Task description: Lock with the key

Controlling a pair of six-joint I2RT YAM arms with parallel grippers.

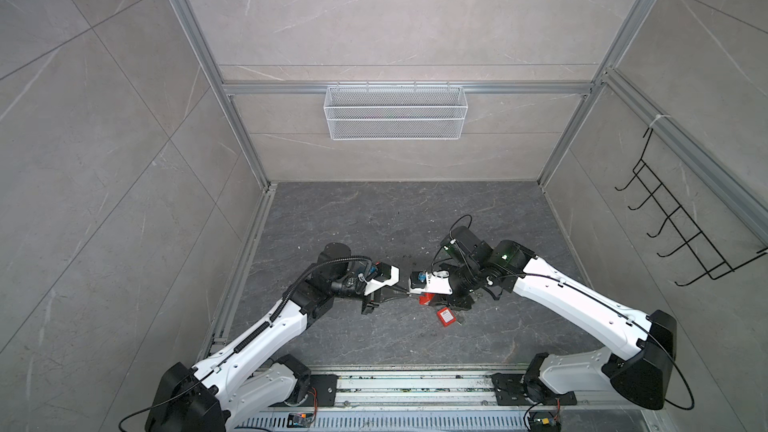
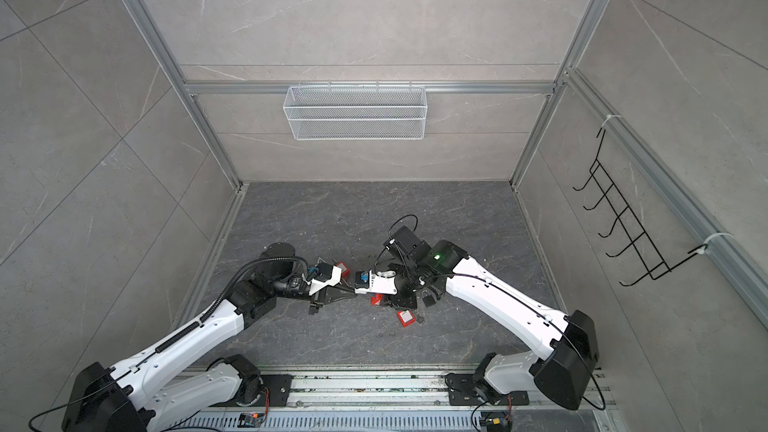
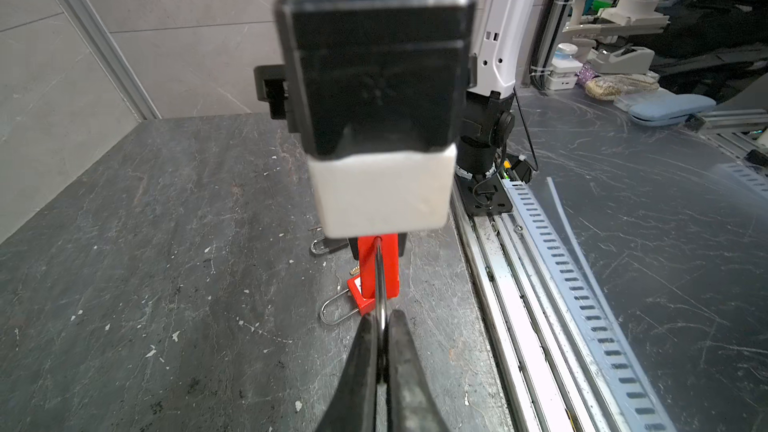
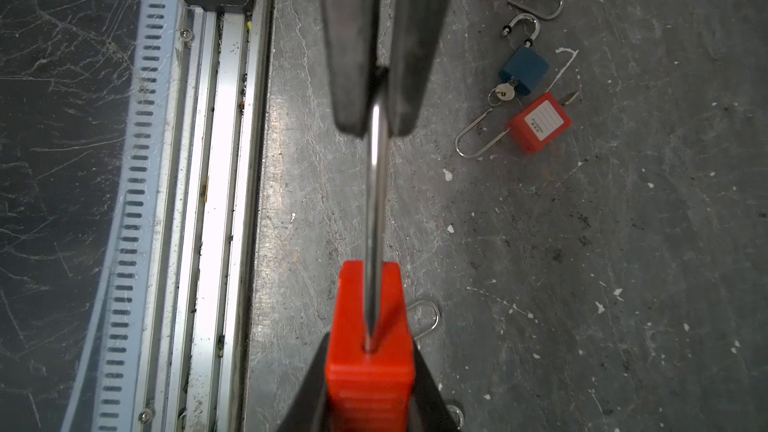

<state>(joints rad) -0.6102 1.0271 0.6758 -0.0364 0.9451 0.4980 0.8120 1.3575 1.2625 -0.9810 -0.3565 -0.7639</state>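
Left gripper [image 3: 383, 322] pinched tight on silver shackle [image 4: 376, 184], right gripper [image 4: 371, 344] clamping red padlock [image 4: 370, 380] body

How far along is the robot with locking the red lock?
Done: the red padlock is lifted off the table. In hand: the right gripper clamps its body, the left gripper pinches its shackle. Still to do: no key shows in it, so locking remains.
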